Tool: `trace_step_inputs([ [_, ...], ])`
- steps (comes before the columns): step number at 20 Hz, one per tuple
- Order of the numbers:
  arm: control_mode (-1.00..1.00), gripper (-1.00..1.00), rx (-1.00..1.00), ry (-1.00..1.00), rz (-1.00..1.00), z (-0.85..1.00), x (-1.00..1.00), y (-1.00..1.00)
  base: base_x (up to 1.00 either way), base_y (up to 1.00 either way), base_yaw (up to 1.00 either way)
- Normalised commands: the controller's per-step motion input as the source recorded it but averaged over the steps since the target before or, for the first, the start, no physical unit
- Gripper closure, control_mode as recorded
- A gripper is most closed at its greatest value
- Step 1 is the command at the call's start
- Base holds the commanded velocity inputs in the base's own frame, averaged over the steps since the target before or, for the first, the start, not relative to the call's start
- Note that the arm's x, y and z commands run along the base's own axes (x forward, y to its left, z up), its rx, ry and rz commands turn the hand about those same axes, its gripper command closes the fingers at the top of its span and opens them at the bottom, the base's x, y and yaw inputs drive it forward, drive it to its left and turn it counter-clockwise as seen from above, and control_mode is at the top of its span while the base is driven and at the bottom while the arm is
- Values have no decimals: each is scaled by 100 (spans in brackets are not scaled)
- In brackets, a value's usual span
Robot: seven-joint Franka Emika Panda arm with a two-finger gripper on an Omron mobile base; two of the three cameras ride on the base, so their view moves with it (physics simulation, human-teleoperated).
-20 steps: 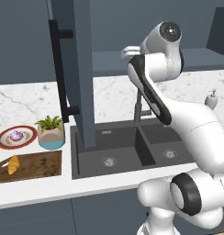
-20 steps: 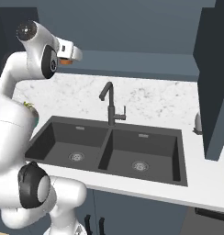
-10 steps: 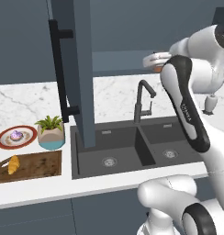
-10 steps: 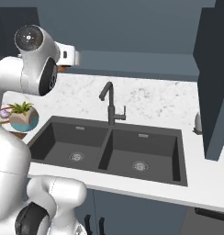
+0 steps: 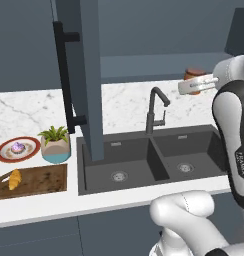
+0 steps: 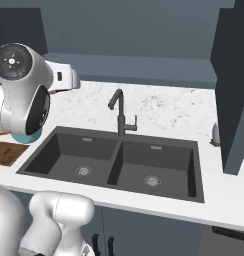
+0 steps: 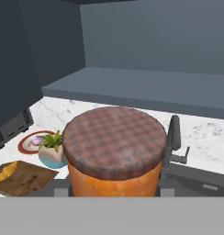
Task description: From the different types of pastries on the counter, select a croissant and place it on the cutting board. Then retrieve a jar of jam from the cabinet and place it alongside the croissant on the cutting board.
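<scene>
The table (image 5: pixel 129 102) is plain white and runs across the middle of the left base view, over dark blue-grey fronts. A dark double sink (image 5: pixel 149 160) is set into it, with a dark tap (image 5: pixel 155 110) standing at its back edge. Above it hangs the dark blue-grey cabinet (image 5: pixel 84 70); one door stands open toward the camera at the upper left of the left base view, edge-on, with a long black bar handle (image 5: pixel 65 75).

At the left edge of the left base view lie one cutting board (image 5: pixel 29 181), one croissant (image 5: pixel 14 179), one red-rimmed plate (image 5: pixel 17 149), one purple-frosted pastry (image 5: pixel 17 147) and one potted plant (image 5: pixel 55 145). The croissant rests on the left part of the board. The pastry sits on the plate, behind the board, and the plant stands just beside the plate to its right.

There is one jar of jam (image 7: pixel 114 153). In the hand view it takes up the lower centre of the frame, its brown checked lid facing the camera and its orange wall below. In the left base view it shows at the upper right (image 5: pixel 194 76), partly behind the white hand, high above the right basin.

The pincer (image 5: pixel 196 86) is clenched on the jar of jam; its finger tips are hidden behind the jar in the hand view, so its exact opening cannot be told.
</scene>
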Motion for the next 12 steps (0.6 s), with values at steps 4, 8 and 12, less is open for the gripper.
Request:
trace_step_inputs([
  [4,-100,100,-1,2,0,-15,-60,14,0,0,0],
  [8,-100,100,0,3,0,-11,-16,21,0,0,0],
  [12,-100,100,0,2,0,-12,2,13,0,0,0],
])
